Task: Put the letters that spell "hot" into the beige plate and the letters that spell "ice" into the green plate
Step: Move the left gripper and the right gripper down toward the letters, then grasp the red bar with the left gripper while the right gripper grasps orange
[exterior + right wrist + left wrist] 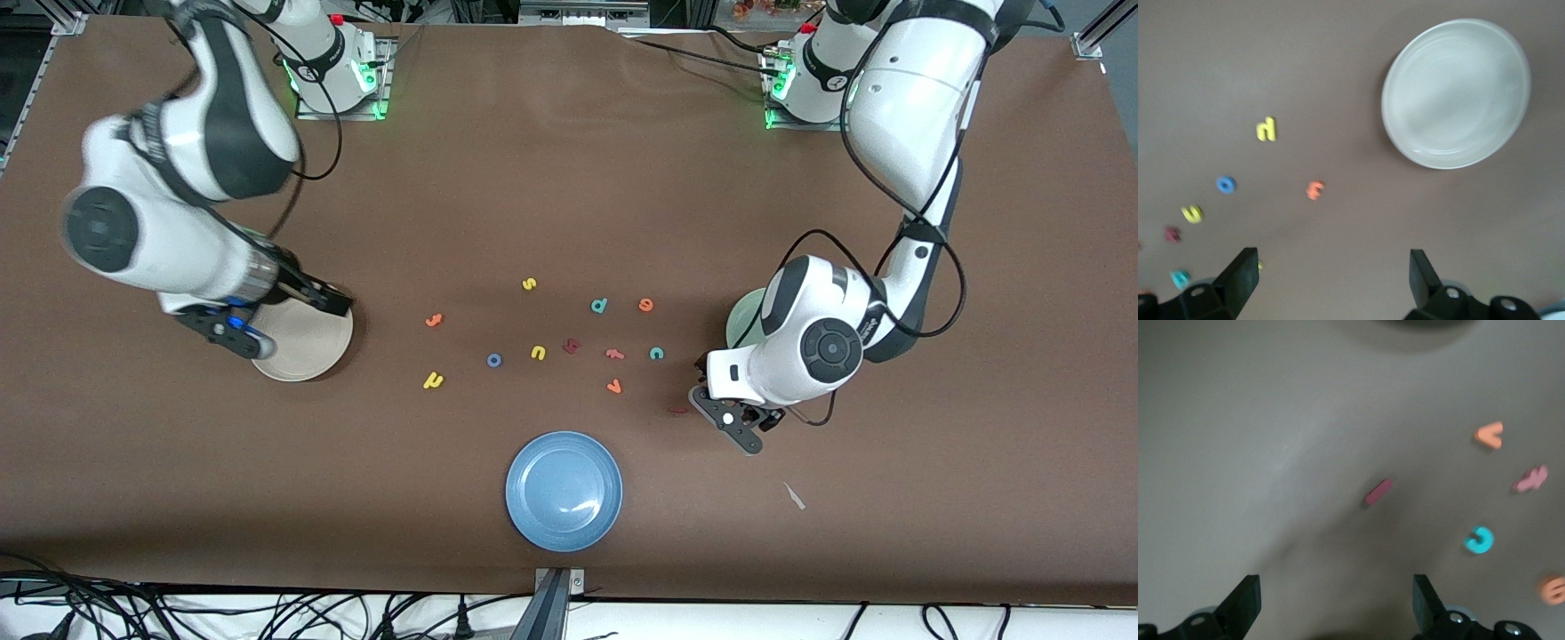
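Observation:
The beige plate lies at the right arm's end of the table, and my right gripper hangs open and empty over its edge. Toward the middle lie the yellow "h", blue "o" and orange "t". The green plate is mostly hidden under the left arm. My left gripper is open and empty beside the dark red "i". The teal "c" and orange "e" lie close by.
A blue plate sits nearest the front camera. Other loose letters lie mid-table: yellow "s", yellow "u", teal "d", a dark red chunky letter, a salmon one and an orange "v". A white scrap lies nearer the front camera than the left gripper.

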